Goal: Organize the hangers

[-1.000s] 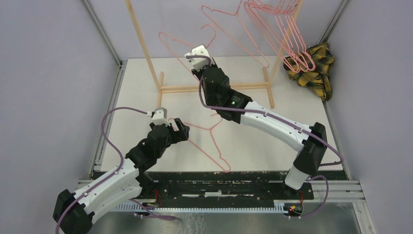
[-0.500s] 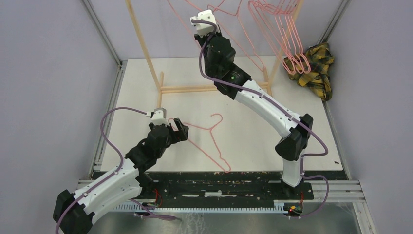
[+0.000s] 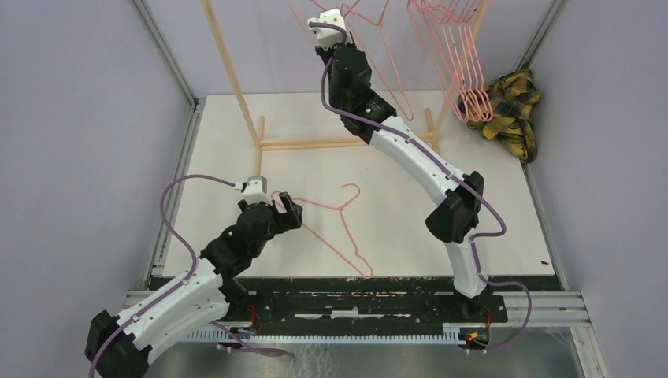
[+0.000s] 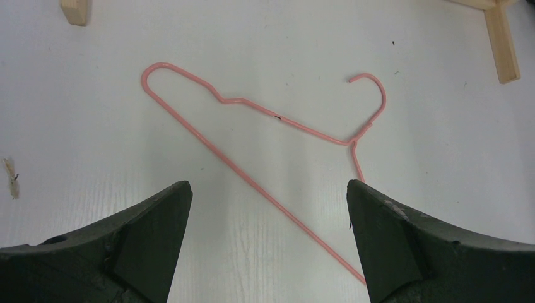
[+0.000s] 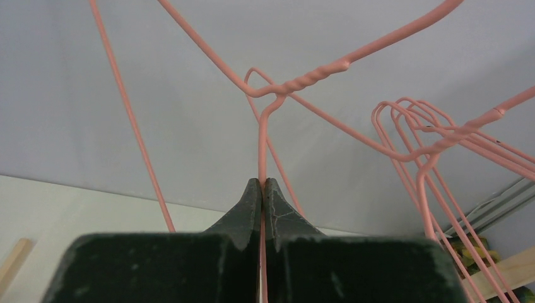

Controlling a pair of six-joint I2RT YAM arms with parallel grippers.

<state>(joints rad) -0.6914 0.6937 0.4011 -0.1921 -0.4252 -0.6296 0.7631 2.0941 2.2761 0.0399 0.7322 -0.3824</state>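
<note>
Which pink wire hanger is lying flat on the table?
The pink wire hanger below the left end effector; the others are raised at the wooden rack, one gripped by the right end effector.

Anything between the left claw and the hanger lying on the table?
Nothing: left wrist view shows the open left claw over the hanger, only bare table around it.

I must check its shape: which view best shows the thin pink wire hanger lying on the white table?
The left wrist view: the pink wire hanger is large and sharp. The top external view shows it nearly whole but small. The right wrist view misses it.
</note>
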